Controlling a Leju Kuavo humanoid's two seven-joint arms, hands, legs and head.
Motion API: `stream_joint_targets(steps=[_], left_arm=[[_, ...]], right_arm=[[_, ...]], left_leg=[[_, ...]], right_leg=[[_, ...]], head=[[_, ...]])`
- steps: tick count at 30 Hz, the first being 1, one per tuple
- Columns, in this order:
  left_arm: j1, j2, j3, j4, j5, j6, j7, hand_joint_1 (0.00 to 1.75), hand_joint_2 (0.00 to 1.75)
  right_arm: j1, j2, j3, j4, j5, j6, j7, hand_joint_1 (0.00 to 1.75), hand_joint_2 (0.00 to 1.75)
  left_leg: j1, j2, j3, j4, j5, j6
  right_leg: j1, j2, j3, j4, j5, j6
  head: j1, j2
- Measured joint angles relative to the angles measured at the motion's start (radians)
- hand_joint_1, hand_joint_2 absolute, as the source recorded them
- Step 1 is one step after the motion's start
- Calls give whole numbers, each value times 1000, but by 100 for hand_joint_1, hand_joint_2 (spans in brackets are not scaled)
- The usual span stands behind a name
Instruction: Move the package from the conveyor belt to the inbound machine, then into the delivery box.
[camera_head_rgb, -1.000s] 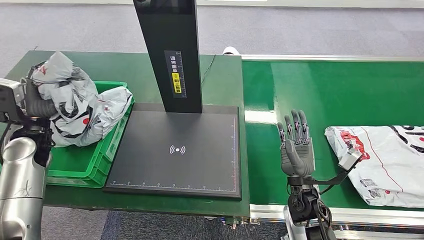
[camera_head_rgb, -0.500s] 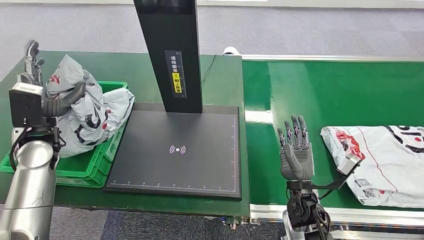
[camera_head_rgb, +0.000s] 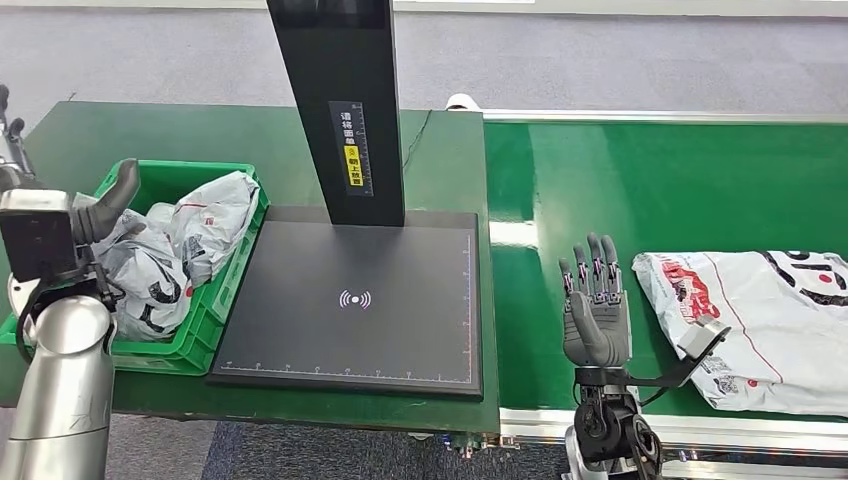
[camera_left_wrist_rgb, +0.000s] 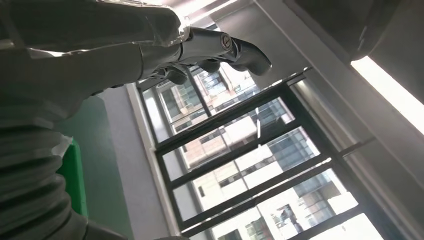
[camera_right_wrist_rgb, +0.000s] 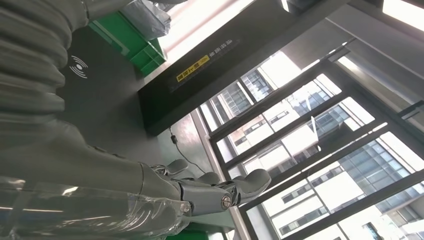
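On the green conveyor belt (camera_head_rgb: 700, 170), in the head view, a white printed package (camera_head_rgb: 770, 325) is seen lying flat at the right, just beside the right hand (camera_head_rgb: 595, 315), which is raised upright with its fingers apart and nothing held; the package's near edge lies close to the hand but apart from it. Left of the belt, the inbound machine (camera_head_rgb: 355, 300) is shown as a dark flat pad beneath a black column, and beyond it the green delivery box (camera_head_rgb: 215, 290) is shown with crumpled grey packages (camera_head_rgb: 180, 245) inside. The left hand (camera_head_rgb: 95, 205) is seen at the box's left side, thumb lifted, gripping nothing. In the left wrist view, the left hand (camera_left_wrist_rgb: 220, 50) is set against windows, its fingers partly curled and bare. In the right wrist view, the right hand (camera_right_wrist_rgb: 220, 192) is shown spread and bare, with the machine's pad (camera_right_wrist_rgb: 95, 95) behind it. The step in hand is judged to be the pickup from the belt: the right hand should be brought over the package's near edge and lowered flat, so that the slack bag is gathered rather than pushed away.
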Motion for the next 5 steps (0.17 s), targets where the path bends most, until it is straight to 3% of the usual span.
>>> stream_joint_targets(steps=[5], left_arm=[[100, -25, 9, -118, 71, 48, -91, 0, 175]], right_arm=[[21, 0, -2, -20, 9, -9, -7, 0, 175]], left_leg=[[0, 0, 0, 0, -1, 0]], right_leg=[[0, 0, 0, 0, -1, 0]], head=[[0, 0]])
